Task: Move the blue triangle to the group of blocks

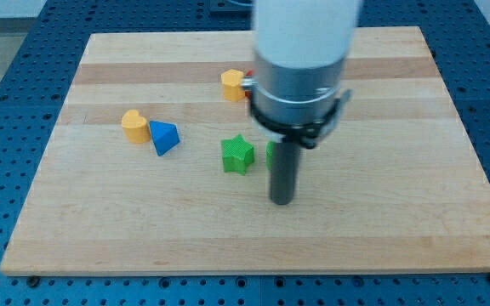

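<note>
The blue triangle [164, 137] lies at the board's left middle, touching a yellow rounded block [134, 126] on its left. A green star [237, 155] sits near the centre. A second green block [270, 153] shows as a sliver beside the rod. A yellow block [233, 85] sits higher up, with a red block [247, 84] mostly hidden behind the arm. My tip [282, 201] rests on the board, below and to the right of the green star, well right of the blue triangle.
The wooden board [100, 238] lies on a blue perforated table [7, 93]. The arm's white and grey body [300, 59] covers the board's upper centre and hides what is behind it.
</note>
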Controlling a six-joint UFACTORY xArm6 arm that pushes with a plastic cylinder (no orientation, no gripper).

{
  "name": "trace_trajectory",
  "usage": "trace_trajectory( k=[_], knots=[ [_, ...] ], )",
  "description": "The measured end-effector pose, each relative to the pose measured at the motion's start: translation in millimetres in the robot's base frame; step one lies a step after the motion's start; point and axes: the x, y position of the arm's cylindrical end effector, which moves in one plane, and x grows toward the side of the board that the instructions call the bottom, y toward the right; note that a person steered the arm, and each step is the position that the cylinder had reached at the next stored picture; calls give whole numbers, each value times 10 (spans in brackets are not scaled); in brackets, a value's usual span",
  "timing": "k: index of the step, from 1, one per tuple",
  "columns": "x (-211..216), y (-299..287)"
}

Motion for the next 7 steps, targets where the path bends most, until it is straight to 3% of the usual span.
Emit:
trace_trajectory(
  k=[3,7],
  knots=[
    [-290,-195],
    [-752,478]
  ],
)
